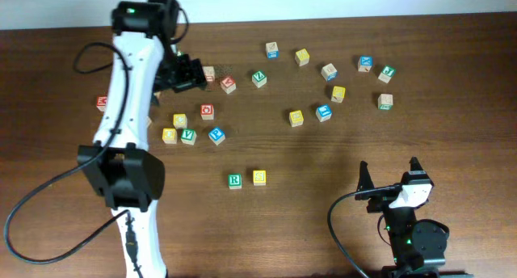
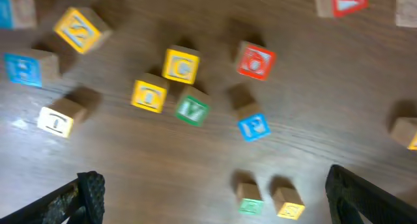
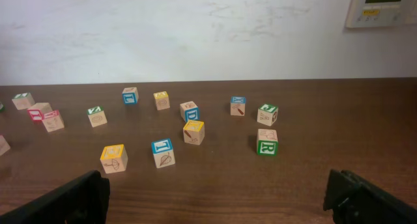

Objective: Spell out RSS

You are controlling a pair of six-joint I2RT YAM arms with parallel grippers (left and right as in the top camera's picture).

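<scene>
1. Two small wooden cubes sit close together on the brown worktop [image 1: 452,141]: a green R cube [image 1: 234,180] and a yellow S cube [image 1: 259,178].
2. Left hand [image 2: 215,188] is spread wide, holding nothing, over loose letter cubes [image 2: 181,66].
3. Right hand [image 1: 388,170] is spread wide too, empty.
</scene>
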